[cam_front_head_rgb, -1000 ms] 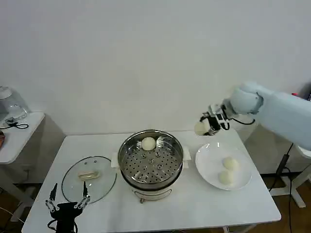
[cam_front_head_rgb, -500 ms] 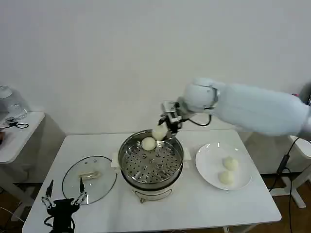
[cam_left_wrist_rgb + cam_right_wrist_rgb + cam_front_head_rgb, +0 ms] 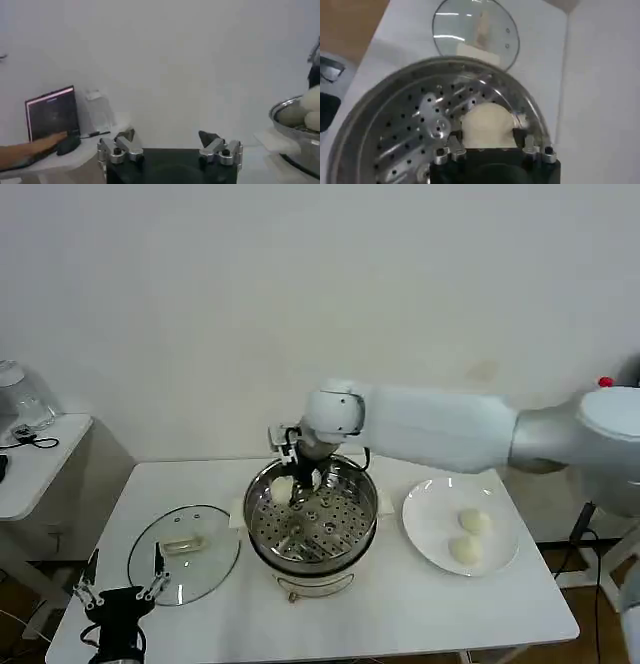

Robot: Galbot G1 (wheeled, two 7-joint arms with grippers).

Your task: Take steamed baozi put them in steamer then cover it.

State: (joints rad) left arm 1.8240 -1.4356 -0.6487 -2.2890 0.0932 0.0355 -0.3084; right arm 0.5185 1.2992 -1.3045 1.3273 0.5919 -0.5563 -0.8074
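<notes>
Baozi (image 3: 486, 126) now sits low over the steamer (image 3: 311, 522) tray's far-left side, pinched in your right gripper (image 3: 296, 475), which has swung in from the far rim. Two buns (image 3: 468, 536) remain on the plate (image 3: 427, 529); your left gripper (image 3: 118, 594) hangs spread wide, holding nothing, beside the cover (image 3: 183, 552).

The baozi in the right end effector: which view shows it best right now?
The right wrist view: the held baozi sits between the right end effector fingers over the steamer tray. The head view shows it small, partly hidden. The left wrist view shows two buns at the edge, indistinguishable.
</notes>
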